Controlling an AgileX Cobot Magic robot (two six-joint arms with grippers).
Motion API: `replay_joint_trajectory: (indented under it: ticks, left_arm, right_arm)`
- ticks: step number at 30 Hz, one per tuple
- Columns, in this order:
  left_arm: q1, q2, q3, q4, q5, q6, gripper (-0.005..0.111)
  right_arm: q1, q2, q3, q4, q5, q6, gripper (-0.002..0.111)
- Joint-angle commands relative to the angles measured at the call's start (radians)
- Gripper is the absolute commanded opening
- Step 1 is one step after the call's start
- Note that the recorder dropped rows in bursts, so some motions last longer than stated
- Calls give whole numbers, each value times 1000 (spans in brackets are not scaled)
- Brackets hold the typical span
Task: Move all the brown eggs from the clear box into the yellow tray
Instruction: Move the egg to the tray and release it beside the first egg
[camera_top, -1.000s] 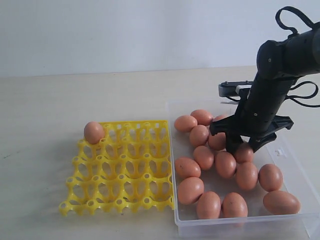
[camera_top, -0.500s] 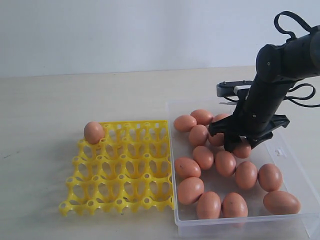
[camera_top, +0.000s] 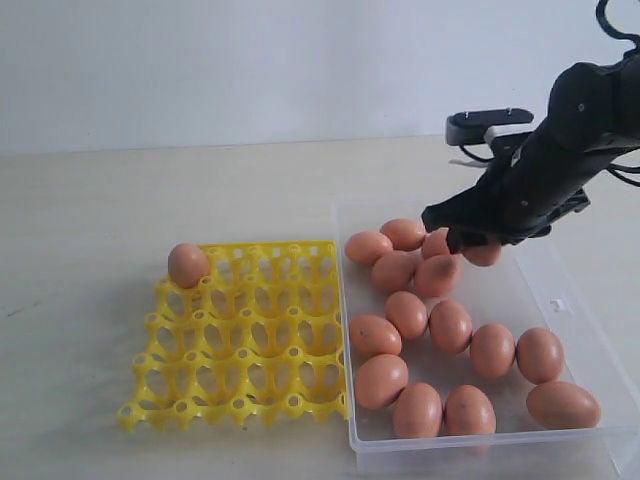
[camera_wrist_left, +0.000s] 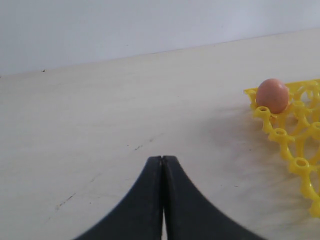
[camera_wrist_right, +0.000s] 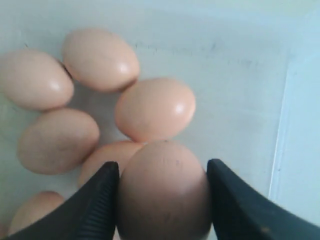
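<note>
Bare lab-style test bench: plain beige tabletop (camera_top: 200, 180), blank white wall (camera_top: 250, 60).

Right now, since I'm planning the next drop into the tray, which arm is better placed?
Right. The right gripper is closed on an egg raised above the box. The left gripper is shut, empty, over the table, short of the tray.

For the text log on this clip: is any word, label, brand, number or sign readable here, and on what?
No readable text anywhere.
The yellow tray, brown eggs and clear box: no print visible.
Small tab on the box wall: a faint mark, too small to read.
</note>
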Motion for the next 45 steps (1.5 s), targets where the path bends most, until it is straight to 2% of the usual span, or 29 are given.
replay_joint_trajectory:
  ticks: [1,6,13,14,17,21,30,45]
  left_arm:
    - [-7,2,-4,-7,-12,-4,0]
    - [-7,2,-4,-7,-12,-4,0]
    - [-7,2,-4,-7,-12,-4,0]
    - [-7,2,-4,-7,-12,-4,0]
    - [-7,2,-4,-7,-12,-4,0]
    - [-7,2,-4,-7,-12,-4,0]
    - [-7,2,-4,-7,-12,-4,0]
    - [-7,2,-4,-7,-12,-4,0]
  right_arm:
    - [35,-116,89,33,-199,-9,0]
    - [164,-170,165,33,-438,-9,0]
    - [357,-100,181,29,-808,25,0]
    - [402,-63,179,21,-902,27,0]
    - [457,64,142,-210,-1095,177,0]
    - [462,218,16,-384,-1086,294,0]
    - [462,312,-74,-387,-1061,363,0]
    - [460,348,-149,-387,-879,444,0]
